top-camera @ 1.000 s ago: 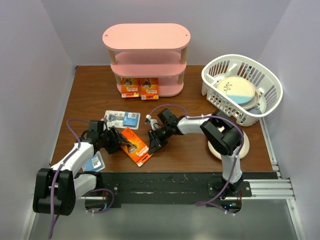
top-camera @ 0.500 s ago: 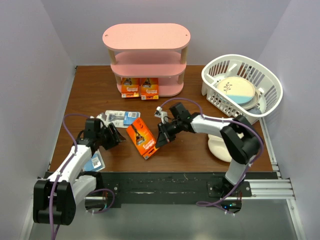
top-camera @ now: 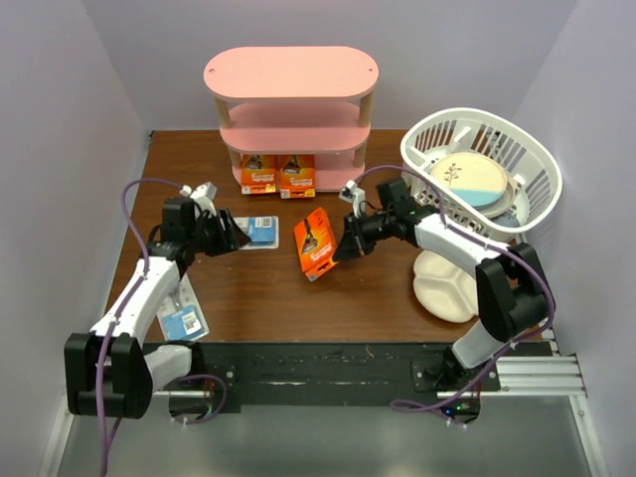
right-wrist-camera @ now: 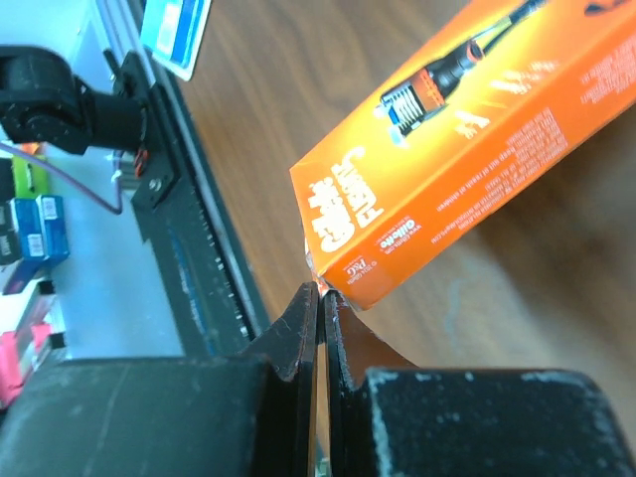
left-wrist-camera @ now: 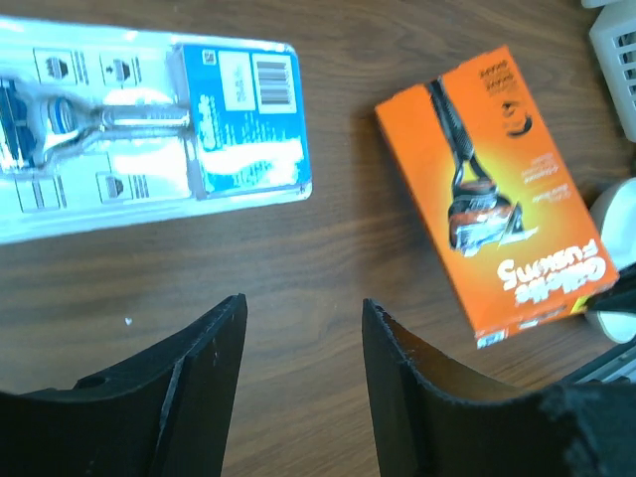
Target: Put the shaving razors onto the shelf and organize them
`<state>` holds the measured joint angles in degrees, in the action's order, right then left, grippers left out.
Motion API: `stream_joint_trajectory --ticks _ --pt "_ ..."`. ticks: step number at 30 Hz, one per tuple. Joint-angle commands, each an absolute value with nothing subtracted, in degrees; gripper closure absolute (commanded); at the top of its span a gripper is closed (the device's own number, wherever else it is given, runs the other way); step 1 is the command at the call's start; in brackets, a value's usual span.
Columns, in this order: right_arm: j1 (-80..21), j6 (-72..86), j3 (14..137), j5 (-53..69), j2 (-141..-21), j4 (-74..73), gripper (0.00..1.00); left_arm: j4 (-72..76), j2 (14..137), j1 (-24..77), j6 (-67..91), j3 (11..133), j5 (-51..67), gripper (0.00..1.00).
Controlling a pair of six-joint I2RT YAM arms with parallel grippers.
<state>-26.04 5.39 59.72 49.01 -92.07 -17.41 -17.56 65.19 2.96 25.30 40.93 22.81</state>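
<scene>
My right gripper (top-camera: 341,245) is shut on the corner flap of an orange razor pack (top-camera: 316,241) and holds it tilted above the table; the pinch (right-wrist-camera: 320,290) is at the orange pack's (right-wrist-camera: 447,129) lower corner. Open and holding nothing, my left gripper (top-camera: 233,238) hovers beside a white-and-blue blister pack (top-camera: 263,232). In the left wrist view that blister pack (left-wrist-camera: 149,129) lies ahead of the left gripper (left-wrist-camera: 303,303), with the orange pack (left-wrist-camera: 497,189) to the right. Another white-and-blue pack (top-camera: 184,320) lies near the front left edge. Two orange packs (top-camera: 258,174) (top-camera: 297,174) stand on the bottom tier of the pink shelf (top-camera: 291,75).
A white slatted basket (top-camera: 412,159) holding a round plate stands at the back right, close behind my right arm. A white divided plate (top-camera: 447,288) lies on the table under that arm. The table's front rail runs along the near edge.
My right gripper has shut on the orange pack, lifted it and carried it back and right. My left arm has drawn back toward the white-and-blue pack.
</scene>
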Motion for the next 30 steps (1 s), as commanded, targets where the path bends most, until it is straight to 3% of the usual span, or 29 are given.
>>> stream_joint_trajectory --ticks 1,30 --pt "-22.42 0.35 65.47 52.03 -94.30 -17.41 1.00 -14.77 67.49 2.46 21.98 45.52 24.87 0.46" --pt "-10.46 5.53 85.34 52.65 -109.69 -12.57 1.00 -9.75 72.51 2.37 18.55 45.61 25.31 0.48"
